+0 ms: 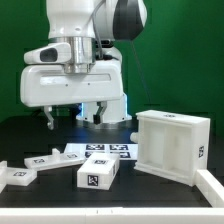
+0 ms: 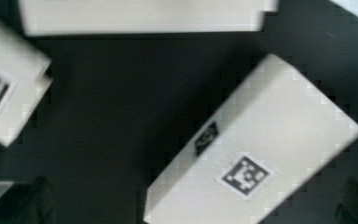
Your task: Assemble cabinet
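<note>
Cabinet (image 1: pixel 172 146) stands at the exterior view's right, well apart from the wide, empty gripper (image 1: pixel 73 116).

white arm (image 1: pixel 78 25) (black joint (image 1: pixel 128 18)), white gripper (image 1: pixel 74 118)

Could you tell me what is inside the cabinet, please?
The cabinet shows only white inner walls and what looks like an upright divider; no loose part is visible inside. Its walls hide the deeper corners.

A green backdrop (image 1: pixel 190 60) stands behind the black table (image 1: pixel 20 135), under what seems even, soft light.
</note>
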Motion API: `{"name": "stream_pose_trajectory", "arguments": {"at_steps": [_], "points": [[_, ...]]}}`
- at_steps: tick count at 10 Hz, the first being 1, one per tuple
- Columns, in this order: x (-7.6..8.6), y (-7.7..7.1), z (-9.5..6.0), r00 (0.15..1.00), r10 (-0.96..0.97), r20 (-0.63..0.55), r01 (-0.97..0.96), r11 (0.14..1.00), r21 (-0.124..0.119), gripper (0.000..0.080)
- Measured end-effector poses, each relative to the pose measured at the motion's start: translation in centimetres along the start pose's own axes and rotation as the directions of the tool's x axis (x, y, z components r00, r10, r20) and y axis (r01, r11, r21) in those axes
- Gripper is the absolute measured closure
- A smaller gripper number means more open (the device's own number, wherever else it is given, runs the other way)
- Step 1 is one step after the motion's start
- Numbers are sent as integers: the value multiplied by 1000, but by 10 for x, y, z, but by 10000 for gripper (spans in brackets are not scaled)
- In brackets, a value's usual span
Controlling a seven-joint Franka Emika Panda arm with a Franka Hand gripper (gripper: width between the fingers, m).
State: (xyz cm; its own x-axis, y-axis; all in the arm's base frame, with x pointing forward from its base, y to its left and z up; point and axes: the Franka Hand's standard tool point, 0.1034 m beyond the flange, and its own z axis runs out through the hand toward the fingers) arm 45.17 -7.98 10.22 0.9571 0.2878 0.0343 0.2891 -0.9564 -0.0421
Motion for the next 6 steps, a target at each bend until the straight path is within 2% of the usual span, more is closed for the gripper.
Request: {"name": "stream_pose_trajectory", "arguments": {"at_steps": [1, 2, 3, 4, 5, 6], "points": [[7, -3, -8, 987, 136, 84, -140, 990, 36, 3], [26, 3, -18, 968, 203, 150, -213, 975, 59, 3], [42, 11, -19, 991, 99, 93, -104, 993, 51, 3], [33, 2, -16, 980, 111, 168, -125, 989, 76, 3], [35, -1, -16, 967, 98, 235, -124, 988, 97, 3], [39, -6, -16, 950, 138, 280, -171, 980, 98, 3]]}}
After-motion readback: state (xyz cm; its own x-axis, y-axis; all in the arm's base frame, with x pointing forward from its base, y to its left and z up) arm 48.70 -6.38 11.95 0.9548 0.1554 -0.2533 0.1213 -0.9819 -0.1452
